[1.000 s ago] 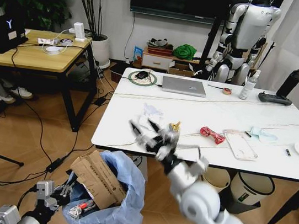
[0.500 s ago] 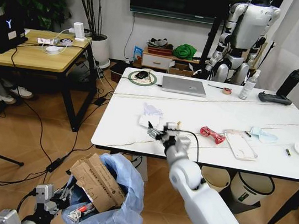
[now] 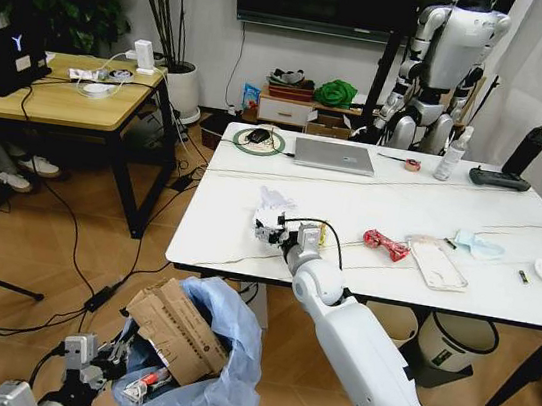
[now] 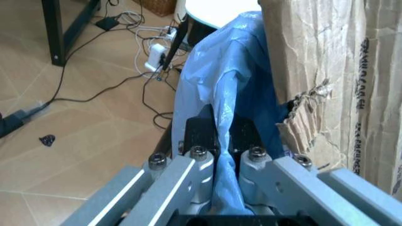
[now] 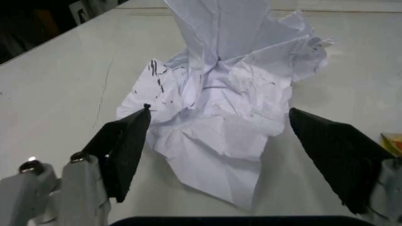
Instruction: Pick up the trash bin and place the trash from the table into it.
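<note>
The right tool [image 3: 270, 225] is at the crumpled white tissue [image 5: 226, 108] on the white marble-look desk [image 3: 390, 215] with thin dark veins, its two dark fingers [image 5: 129, 148] spread wide — one on each side of the tissue, not pinching it. The tissue lies near the desk's front edge, with a yellow-black wrapper [image 3: 320, 232] just beside the tool and a red wrapper [image 3: 384, 243] a little farther along (toward a clear plastic tray [image 3: 436, 262] and a pale-blue mask [image 3: 475, 243]).

Below the desk's front edge, the small trash bin lined with a crinkly light-blue plastic bag [image 3: 204, 355] sits low near the floor, folded brown cardboard [image 3: 178, 326] sticking out of it. The left tool [image 4: 220, 157] is clamped narrow on the bag's bulging rim — blue film is pinched between its metal fingers [image 4: 197, 162].
</note>
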Robot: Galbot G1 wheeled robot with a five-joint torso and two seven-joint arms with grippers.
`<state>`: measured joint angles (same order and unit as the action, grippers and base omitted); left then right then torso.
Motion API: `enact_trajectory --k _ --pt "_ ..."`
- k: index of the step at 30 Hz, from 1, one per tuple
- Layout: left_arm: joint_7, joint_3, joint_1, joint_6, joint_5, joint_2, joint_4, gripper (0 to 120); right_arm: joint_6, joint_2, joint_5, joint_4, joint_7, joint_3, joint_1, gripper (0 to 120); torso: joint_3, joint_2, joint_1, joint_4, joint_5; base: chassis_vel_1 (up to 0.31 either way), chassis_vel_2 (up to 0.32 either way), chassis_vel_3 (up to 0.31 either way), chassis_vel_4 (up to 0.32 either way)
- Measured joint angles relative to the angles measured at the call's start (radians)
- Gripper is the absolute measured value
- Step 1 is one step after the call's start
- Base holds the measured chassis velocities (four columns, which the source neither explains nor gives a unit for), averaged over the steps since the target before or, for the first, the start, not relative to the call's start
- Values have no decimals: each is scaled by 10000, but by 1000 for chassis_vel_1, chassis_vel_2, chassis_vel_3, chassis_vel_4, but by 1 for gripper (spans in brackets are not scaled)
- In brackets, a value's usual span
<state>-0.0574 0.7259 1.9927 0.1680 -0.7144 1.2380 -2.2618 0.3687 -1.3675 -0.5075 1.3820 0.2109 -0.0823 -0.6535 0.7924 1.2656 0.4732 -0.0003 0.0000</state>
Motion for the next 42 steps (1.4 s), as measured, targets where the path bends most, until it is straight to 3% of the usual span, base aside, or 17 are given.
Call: enact_trajectory --k 4,10,13,22,27,33,39,42 --pt "-3 -1 -29 -5 -10 -21 23 0 -28 46 35 -1 -9 -13 -58 70 0 0 0 0 0 0 0 0 0" --pt "-6 -11 -109 -5 -79 -125 82 0 -110 89 112 11 -18 -106 -161 42 -1 0 -2 0 0 0 0 0 0" --pt "-5 0 -122 -5 -111 -164 93 0 -153 94 126 20 -21 -124 -169 36 -1 0 -2 0 0 0 0 0 0" --pt "7 -9 -241 -5 -212 -291 219 0 -932 137 190 136 -221 -158 -268 1 -1 0 -1 0 0 0 0 0 0" --pt "31 -45 -322 2 -296 -350 250 0 -1273 266 56 517 -301 -59 -418 0 -1 0 -1 1 1 0 0 0 0" --pt "63 -117 -378 22 -378 -414 270 0 -1948 988 -908 2539 -689 311 -1110 0 -1 0 0 2 5 0 0 0 0" --pt "92 -62 -425 37 -552 -580 291 0 -2815 3607 -2182 6256 -1463 -170 -2565 0 -2 1 -2 -6 2 0 0 0 0" --pt "116 -32 -423 48 -592 -600 290 0 -3146 4099 -2209 6973 -1753 -546 -2853 0 -3 2 -3 -4 2 0 0 0 0"
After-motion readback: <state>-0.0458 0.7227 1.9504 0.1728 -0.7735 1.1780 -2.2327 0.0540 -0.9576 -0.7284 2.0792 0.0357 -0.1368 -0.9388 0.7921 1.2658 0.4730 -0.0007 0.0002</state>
